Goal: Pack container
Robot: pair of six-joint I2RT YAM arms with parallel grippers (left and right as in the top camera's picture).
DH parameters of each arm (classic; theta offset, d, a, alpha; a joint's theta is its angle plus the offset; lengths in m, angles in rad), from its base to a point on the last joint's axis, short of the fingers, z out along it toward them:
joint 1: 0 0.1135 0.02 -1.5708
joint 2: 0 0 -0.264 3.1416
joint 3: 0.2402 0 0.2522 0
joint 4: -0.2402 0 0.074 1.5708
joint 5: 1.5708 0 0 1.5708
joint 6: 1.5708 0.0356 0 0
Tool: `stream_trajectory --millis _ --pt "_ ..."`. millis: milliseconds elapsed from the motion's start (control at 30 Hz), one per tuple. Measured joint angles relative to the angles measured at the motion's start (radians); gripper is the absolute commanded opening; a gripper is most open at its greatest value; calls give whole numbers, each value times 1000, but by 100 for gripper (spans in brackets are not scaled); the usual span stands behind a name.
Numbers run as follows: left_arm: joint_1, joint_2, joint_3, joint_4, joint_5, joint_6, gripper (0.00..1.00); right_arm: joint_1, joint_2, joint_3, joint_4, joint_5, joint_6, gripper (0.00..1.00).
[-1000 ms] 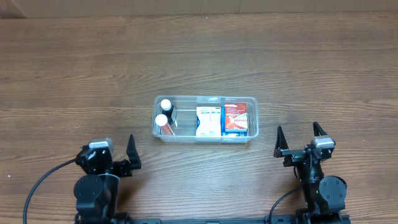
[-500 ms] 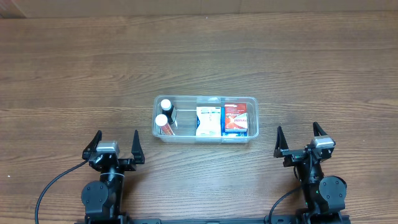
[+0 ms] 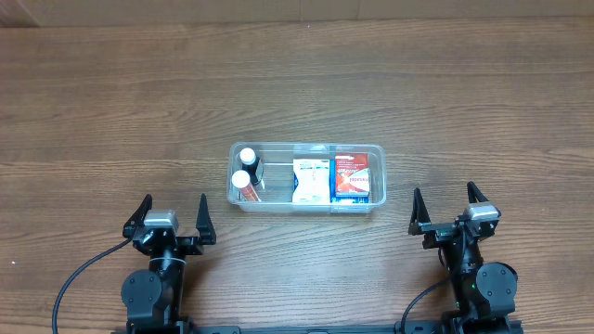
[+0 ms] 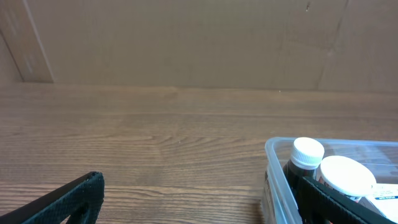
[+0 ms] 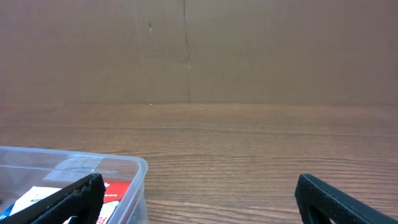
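My left claw point(image 3: 174, 206) hangs near the counter's near edge, left of centre, its two black fingers point(image 4: 69, 198) spread wide with nothing between them. Ahead of it and to the right, about midway between the left and right edges of the brown wood-grain counter point(image 3: 297, 74) and nearer the near edge than the far one, sits the clear rectangular plastic container point(image 3: 278, 146).

At the container's left end are two small bottles with white caps point(image 3: 247, 156) point(image 3: 241, 178), one just behind the other. My left wrist view shows their caps point(image 4: 308, 150) just over the rim. Next comes a white packet point(image 3: 311, 180), then a red-and-blue packet point(image 3: 351, 177) at the right end.

My right claw point(image 3: 444, 197) sits by the near edge, right of the container and apart from it, also wide and empty.
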Motion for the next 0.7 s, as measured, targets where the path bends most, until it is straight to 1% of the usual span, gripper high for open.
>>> stream_trajectory --millis 700 --pt "0 0 0 0 0 0 100 0 0 0 1 0 0 100"
